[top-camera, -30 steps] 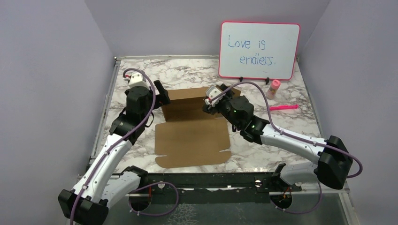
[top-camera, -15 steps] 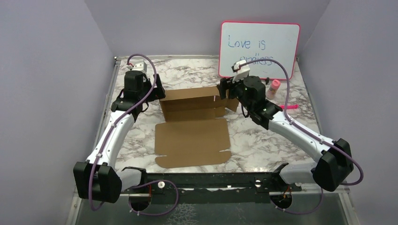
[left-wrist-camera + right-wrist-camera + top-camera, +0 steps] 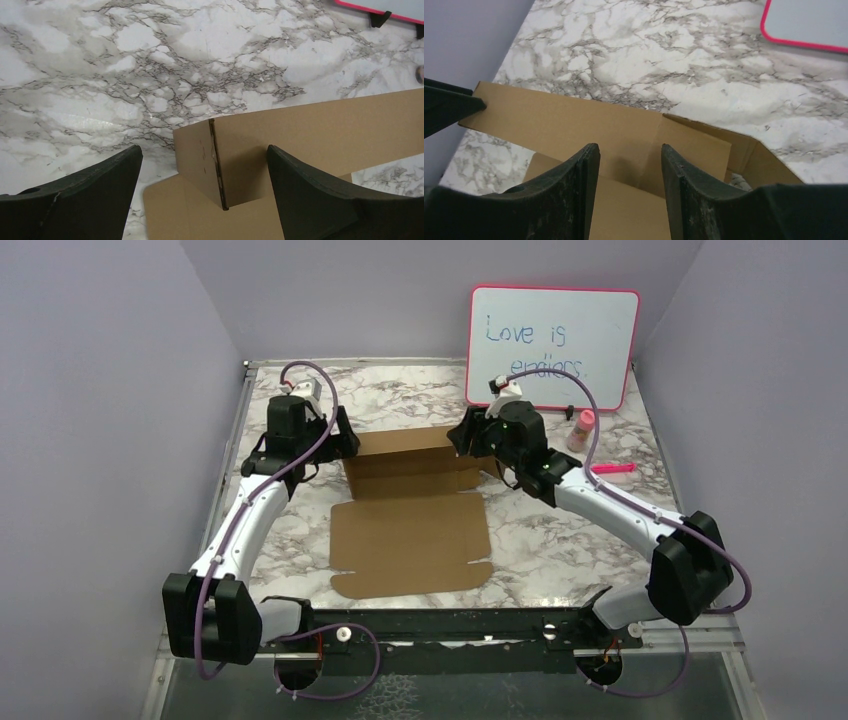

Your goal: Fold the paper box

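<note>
Checking the paper box first: where is it against the whiteboard?

— In front of the whiteboard, off its left lower corner, on the marble table. Half folded. The big flat panel lies on the side away from the whiteboard. The back wall stands up on the side nearest it.

Left gripper?

— At the end of the raised wall farthest from the whiteboard. Jaws spread wide. The wall's upright corner sits in the gap between them, and neither jaw touches cardboard in the wrist view. Holding nothing.

Right gripper?

— At the wall's other end, the one closest to the whiteboard's left corner. Jaws apart, a narrower gap than the left one. The wall and its folded-in end flap show through the gap. Contact with the cardboard, can't tell from here. Not clamped on anything.

So the box sits between the two?

— Yes, the raised wall spans from one gripper to the other. The flat panel lies out from both, farther from the whiteboard.

Anything else?

— A pink marker and a pink-capped bottle, below the whiteboard's right corner, apart from the box.
</note>
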`<control>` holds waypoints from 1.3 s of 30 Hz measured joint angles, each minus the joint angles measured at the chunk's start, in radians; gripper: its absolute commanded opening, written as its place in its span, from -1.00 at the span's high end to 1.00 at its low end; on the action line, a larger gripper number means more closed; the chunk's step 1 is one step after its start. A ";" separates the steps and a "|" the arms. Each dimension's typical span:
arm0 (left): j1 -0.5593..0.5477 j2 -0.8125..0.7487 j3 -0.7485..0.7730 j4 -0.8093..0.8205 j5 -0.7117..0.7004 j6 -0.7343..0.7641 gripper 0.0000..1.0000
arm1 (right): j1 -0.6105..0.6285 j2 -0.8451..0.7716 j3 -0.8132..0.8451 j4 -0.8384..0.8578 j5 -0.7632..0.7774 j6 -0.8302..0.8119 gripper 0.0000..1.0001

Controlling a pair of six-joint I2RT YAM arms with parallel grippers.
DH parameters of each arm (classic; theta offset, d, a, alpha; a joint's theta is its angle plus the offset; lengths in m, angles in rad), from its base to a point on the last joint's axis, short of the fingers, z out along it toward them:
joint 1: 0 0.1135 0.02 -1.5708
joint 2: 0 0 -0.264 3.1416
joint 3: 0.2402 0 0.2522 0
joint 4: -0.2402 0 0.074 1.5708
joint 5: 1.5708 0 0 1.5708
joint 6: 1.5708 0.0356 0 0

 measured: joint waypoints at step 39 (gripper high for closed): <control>0.006 0.008 -0.042 0.063 0.113 -0.002 -0.84 | -0.048 -0.176 -0.393 0.324 -0.022 0.150 -0.34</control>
